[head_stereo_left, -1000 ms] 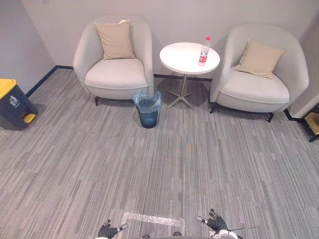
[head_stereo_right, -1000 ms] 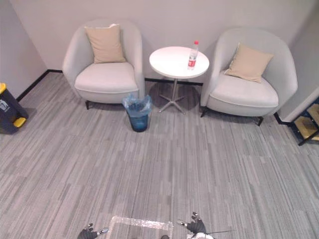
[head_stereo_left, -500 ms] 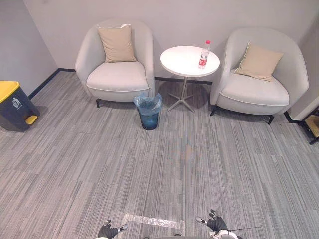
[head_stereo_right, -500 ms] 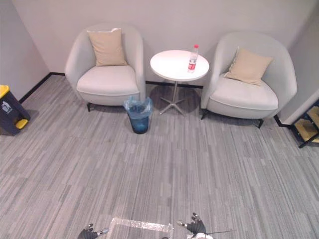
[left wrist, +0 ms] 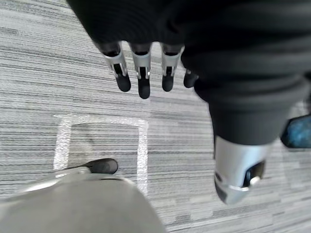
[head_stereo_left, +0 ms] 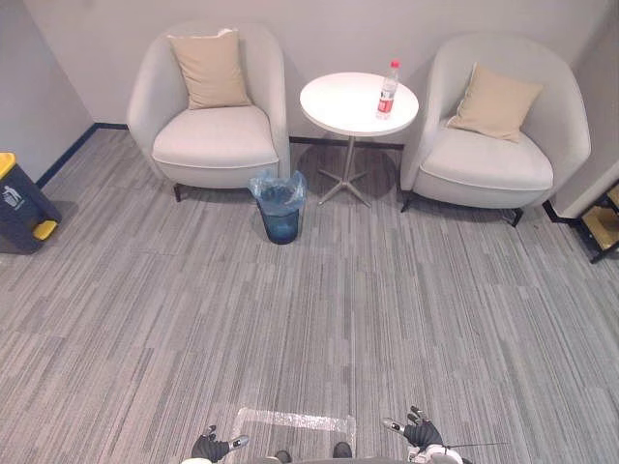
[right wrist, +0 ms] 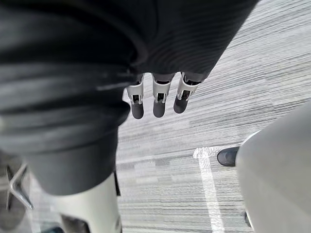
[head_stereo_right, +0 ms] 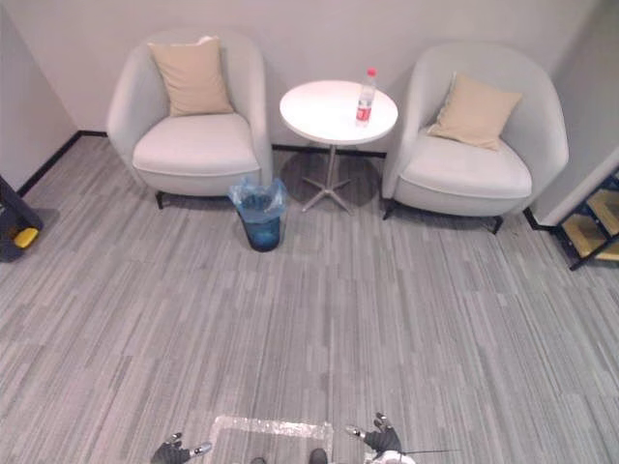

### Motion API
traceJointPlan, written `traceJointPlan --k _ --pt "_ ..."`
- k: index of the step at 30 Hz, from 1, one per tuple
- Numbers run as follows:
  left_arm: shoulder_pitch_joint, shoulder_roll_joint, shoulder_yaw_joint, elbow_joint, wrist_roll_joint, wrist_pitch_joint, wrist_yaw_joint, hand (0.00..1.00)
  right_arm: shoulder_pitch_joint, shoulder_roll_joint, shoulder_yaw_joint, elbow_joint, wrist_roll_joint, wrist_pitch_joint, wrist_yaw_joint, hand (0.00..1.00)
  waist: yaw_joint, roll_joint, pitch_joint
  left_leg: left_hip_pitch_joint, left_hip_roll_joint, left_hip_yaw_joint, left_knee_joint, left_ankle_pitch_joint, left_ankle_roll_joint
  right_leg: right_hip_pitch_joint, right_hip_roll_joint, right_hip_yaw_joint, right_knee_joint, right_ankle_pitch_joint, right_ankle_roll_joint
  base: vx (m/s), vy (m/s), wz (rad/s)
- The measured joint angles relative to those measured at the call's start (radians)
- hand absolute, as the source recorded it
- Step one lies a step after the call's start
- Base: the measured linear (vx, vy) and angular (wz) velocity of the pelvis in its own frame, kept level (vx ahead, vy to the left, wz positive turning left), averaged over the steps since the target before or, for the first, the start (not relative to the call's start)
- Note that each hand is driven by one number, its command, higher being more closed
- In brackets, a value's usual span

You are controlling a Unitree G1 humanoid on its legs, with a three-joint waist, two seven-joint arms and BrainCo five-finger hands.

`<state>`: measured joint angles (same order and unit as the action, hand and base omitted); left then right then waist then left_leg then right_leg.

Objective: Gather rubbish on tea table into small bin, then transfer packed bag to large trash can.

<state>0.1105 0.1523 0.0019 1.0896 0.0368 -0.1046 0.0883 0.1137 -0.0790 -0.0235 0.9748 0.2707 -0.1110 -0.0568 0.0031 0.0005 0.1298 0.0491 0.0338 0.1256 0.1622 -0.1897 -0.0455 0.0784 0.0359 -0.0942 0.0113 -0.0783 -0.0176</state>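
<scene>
A plastic bottle (head_stereo_left: 387, 90) with a red cap and label stands upright on the round white tea table (head_stereo_left: 348, 102) between two armchairs. A small blue bin (head_stereo_left: 280, 206) lined with a blue bag sits on the carpet left of the table's foot. The large dark trash can (head_stereo_left: 16, 201) with a yellow lid is at the far left. My left hand (head_stereo_left: 211, 446) and right hand (head_stereo_left: 418, 433) hang low at the near edge, far from the table. Both are open with straight fingers (left wrist: 141, 73) (right wrist: 158, 96) and hold nothing.
Two light armchairs (head_stereo_left: 215, 116) (head_stereo_left: 498, 130), each with a tan cushion, flank the table against the wall. A taped rectangle (head_stereo_left: 293, 422) marks the carpet near me. A low shelf (head_stereo_left: 604, 222) stands at the right edge. Grey carpet stretches between me and the furniture.
The whole picture has shifted, so the camera moved; the furniture now sits a little higher and to the left. Both hands stay low and open.
</scene>
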Motion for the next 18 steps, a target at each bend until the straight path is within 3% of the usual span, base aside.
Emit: traceJointPlan --k 2,3,6,7,9,12,14,15,16,18 --pt "0.004 0.001 0.011 -0.025 0.0 0.002 -0.006 0.0 0.02 0.009 -0.005 -0.045 0.015 -0.002 -0.001 0.0 0.002 0.0 0.013 -0.051 0.028 0.014 0.153 -0.047 -0.038 -0.013 0.008 0.001 0.053 -0.054 -0.025 0.01 -0.086 -0.04" --pt "0.003 0.003 0.032 -0.064 -0.001 0.003 -0.006 0.0 0.038 0.021 -0.008 -0.084 0.016 -0.005 -0.002 0.0 -0.001 -0.016 0.029 -0.133 0.048 0.035 0.348 -0.044 -0.046 -0.02 0.002 0.008 0.102 -0.088 -0.035 0.02 -0.103 -0.02" --pt "0.036 -0.01 0.064 -0.13 -0.003 0.002 -0.005 0.0 0.057 0.021 -0.005 -0.139 0.035 -0.006 -0.005 0.0 0.005 -0.014 0.041 -0.259 0.109 0.06 0.614 -0.038 -0.018 -0.022 -0.002 0.024 0.174 -0.144 -0.073 0.09 -0.041 -0.15" --pt "0.046 -0.011 0.065 -0.145 -0.005 0.003 -0.005 0.0 0.061 0.021 -0.004 -0.152 0.049 -0.005 -0.007 0.0 0.006 -0.013 0.042 -0.289 0.12 0.06 0.656 -0.049 -0.028 -0.015 -0.01 0.035 0.197 -0.164 -0.076 0.29 0.028 -0.23" --pt "0.054 -0.014 0.065 -0.169 -0.023 0.002 -0.004 0.0 0.057 0.024 -0.001 -0.179 0.057 -0.008 -0.012 0.0 0.008 -0.014 0.044 -0.341 0.115 0.066 0.645 -0.065 -0.042 -0.003 -0.04 0.065 0.206 -0.189 -0.068 0.31 0.086 -0.3" --pt "0.048 -0.017 0.065 -0.174 -0.042 0.0 -0.002 0.0 0.026 0.036 0.0 -0.174 0.061 -0.007 -0.017 0.0 0.03 -0.015 0.045 -0.394 0.07 0.079 0.455 -0.051 -0.035 0.026 -0.094 0.115 0.167 -0.207 -0.045 0.34 0.175 -0.45" --pt "0.042 -0.021 0.055 -0.172 -0.048 -0.002 -0.002 0.0 0.005 0.037 0.008 -0.163 0.061 -0.013 -0.022 0.0 0.052 -0.011 0.041 -0.389 0.024 0.022 0.194 0.045 -0.046 0.051 -0.124 0.151 0.124 -0.227 -0.015 0.48 0.338 -0.71" --pt "0.042 -0.024 0.05 -0.167 -0.057 -0.005 -0.005 0.0 0.002 0.037 0.011 -0.148 0.061 -0.016 -0.021 0.0 0.06 -0.003 0.038 -0.389 0.023 -0.003 0.157 0.098 -0.038 0.059 -0.121 0.172 0.122 -0.242 0.002 0.49 0.363 -0.76" --pt "0.041 -0.01 0.056 -0.152 -0.064 -0.006 -0.009 0.0 -0.019 0.054 0.013 -0.121 0.06 -0.012 -0.02 0.0 0.062 -0.021 0.026 -0.397 0.004 0.008 0.204 0.1 0.002 0.064 -0.14 0.192 0.144 -0.257 0.022 0.55 0.324 -0.56" --pt "0.023 0.006 0.057 -0.148 -0.069 -0.006 -0.009 0.0 -0.018 0.084 0.017 -0.145 0.054 -0.015 -0.01 0.0 0.063 -0.053 0.021 -0.383 -0.014 0.054 0.232 0.051 0.033 0.002 -0.171 0.194 0.303 -0.248 0.044 0.6 0.307 -0.38"
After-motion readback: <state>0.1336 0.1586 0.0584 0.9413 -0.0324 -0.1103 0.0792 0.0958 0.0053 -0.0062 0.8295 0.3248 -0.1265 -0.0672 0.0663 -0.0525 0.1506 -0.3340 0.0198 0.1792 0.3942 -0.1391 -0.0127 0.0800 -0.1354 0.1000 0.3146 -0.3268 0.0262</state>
